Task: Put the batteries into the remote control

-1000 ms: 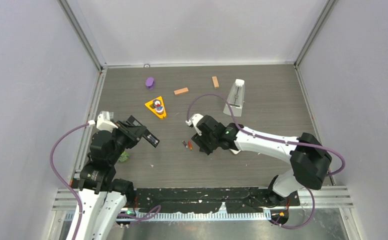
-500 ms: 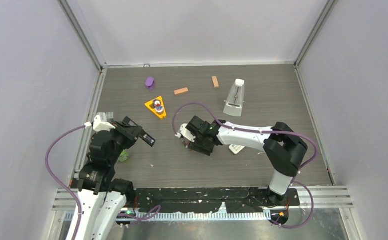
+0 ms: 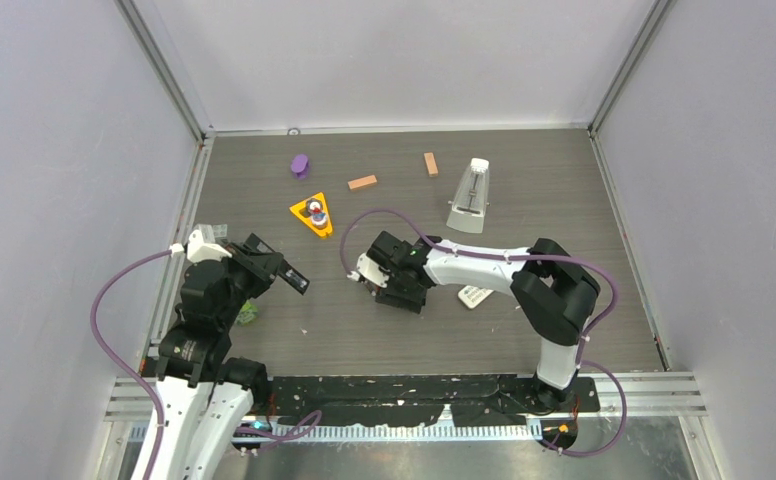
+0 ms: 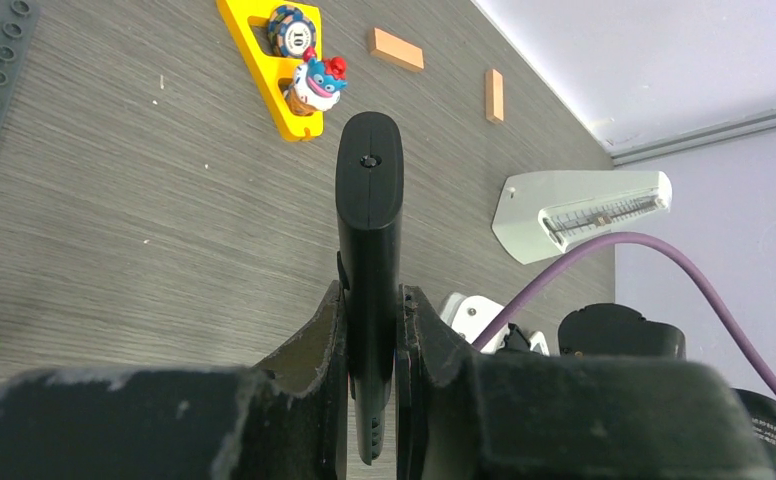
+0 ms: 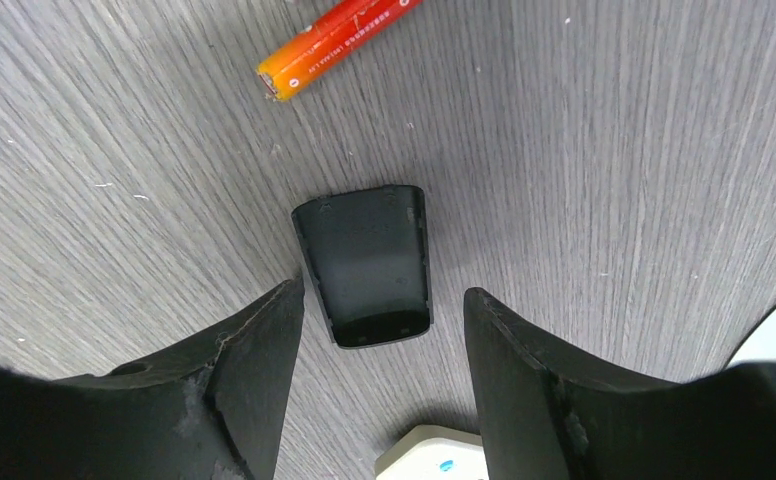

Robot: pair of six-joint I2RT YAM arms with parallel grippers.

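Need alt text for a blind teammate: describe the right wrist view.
The open right hand straddles a small black battery cover lying flat on the grey wood-grain table. A red-orange battery lies beyond it, untouched.

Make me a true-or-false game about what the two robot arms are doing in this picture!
1. The left gripper is squeezing a black remote. True.
2. The right gripper is shut on the red-orange battery. False: it is open, and the battery lies on the table out past its fingers.
3. A small black cover lies flat on the table between the right gripper's fingers. True.
4. The yellow triangle has nothing on it. False: two little colourful toys sit on it.
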